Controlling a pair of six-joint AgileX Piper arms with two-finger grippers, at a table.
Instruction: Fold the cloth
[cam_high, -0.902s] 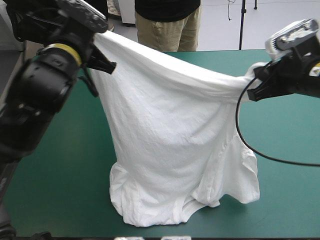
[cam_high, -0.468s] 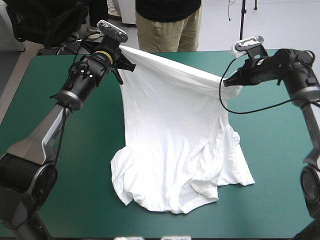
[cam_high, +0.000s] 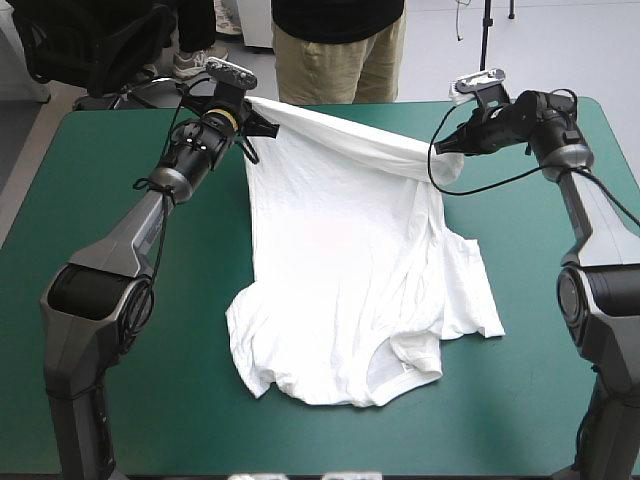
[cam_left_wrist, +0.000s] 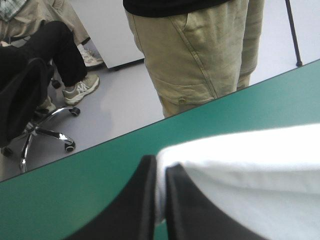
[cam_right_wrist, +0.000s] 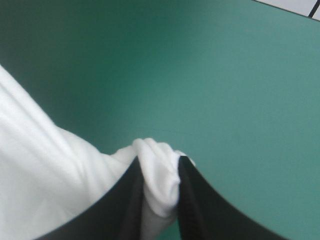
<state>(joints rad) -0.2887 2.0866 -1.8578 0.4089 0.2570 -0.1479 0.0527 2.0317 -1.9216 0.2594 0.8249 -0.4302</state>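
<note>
Pinching with both: left gripper (cam_high: 266, 122) has its two broad black fingers (cam_left_wrist: 142, 200) pressed almost together on a thin fold of the white short-sleeved T-shirt (cam_high: 340, 260). In the left wrist view the cloth (cam_left_wrist: 250, 170) runs off to one side of the gripper (cam_left_wrist: 160, 165) as a smooth white band over the teal-green cover. Right gripper (cam_high: 447, 150) partly open. In its wrist view a rounded wad of white fabric (cam_right_wrist: 157, 175) bulges out between the tips (cam_right_wrist: 160, 161), and more shirt spreads to one side of the gripper, bare cover ahead. Both arms reach to the far part of the table (cam_high: 520, 400), left gripper close to the far edge, right one a little nearer in. Each holds one end of the same shirt edge. That edge spans between them as a rolled, slightly sagging line lifted off the cover. From it the fabric slopes down toward the near side and lies on the table around the middle. Neck opening sits at the near end, facing the near edge, a sleeve sticking out at each side. Right-hand side of the shirt is gathered into long lengthwise creases below the right gripper. Left-hand side is flatter.
</note>
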